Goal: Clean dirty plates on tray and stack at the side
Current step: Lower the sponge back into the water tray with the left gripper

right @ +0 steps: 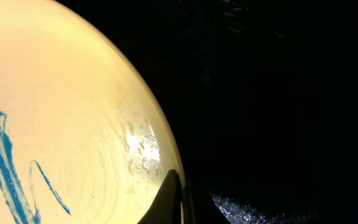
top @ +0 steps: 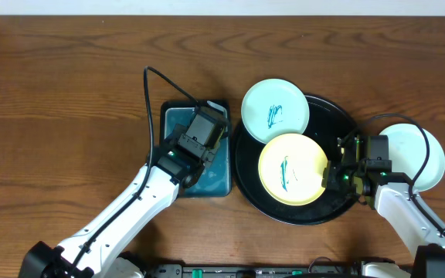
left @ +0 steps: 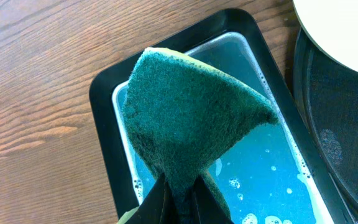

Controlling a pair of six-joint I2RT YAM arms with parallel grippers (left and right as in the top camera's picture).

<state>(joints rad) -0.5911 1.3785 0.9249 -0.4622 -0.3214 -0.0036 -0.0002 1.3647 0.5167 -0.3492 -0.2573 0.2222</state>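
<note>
Pinching the yellow plate [top: 292, 168] by its rim, right gripper [top: 333, 177] should brace it while left gripper [left: 180, 199], clamped on sponge [left: 191, 118], scrubs the scribble [top: 286, 171].

Left arm [top: 122, 212]: comes from the bottom-left base and extends diagonally up-right, forearm nearly straight. Left hand [top: 205, 130] is at the end of it, pointing away from the base. Wrist cam shows its fingers [left: 160, 202] pinched tight on a green sponge [left: 191, 118], no gap visible.

Right arm [top: 408, 216]: comes in from bottom-right, bent, reaching up-left. Right hand [top: 338, 171] sits low with its fingers [right: 169, 198] closed on the rim of the yellow plate [top: 292, 168], tips close together.
</note>
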